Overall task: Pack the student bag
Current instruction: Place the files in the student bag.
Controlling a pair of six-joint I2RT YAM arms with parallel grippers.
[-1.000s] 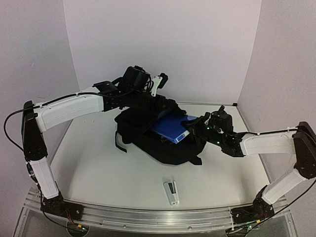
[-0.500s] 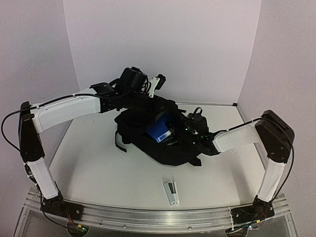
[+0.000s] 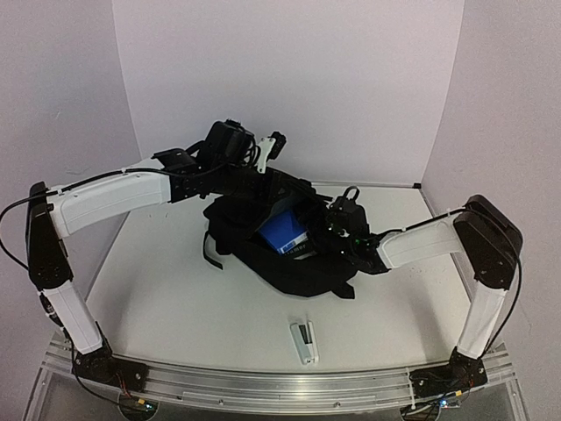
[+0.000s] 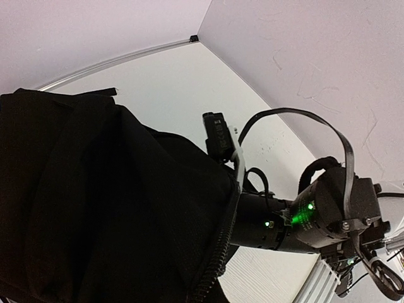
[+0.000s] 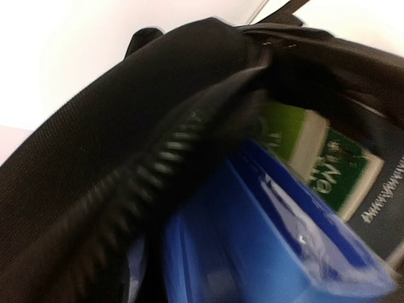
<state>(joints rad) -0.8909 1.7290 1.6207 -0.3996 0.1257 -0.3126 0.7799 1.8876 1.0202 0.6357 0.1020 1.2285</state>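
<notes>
The white table [image 3: 175, 298] is carrying the bag [image 3: 298, 267] toward its far middle, the bag's mouth facing the right arm. The left gripper [image 3: 267, 186] is reaching over the bag's far edge, pinched tight on the black fabric and holding the mouth up. The right gripper [image 3: 317, 230] is sitting at the opening with the zipper teeth close by its camera. Whether its fingers are spread or gripping anything, I cannot tell. A blue book [image 3: 285, 232] is sticking partway out of the mouth, with a green book [image 5: 328, 164] lying just beside it inside. A stapler [image 3: 304, 341] is lying near the front edge, well apart from the bag.
</notes>
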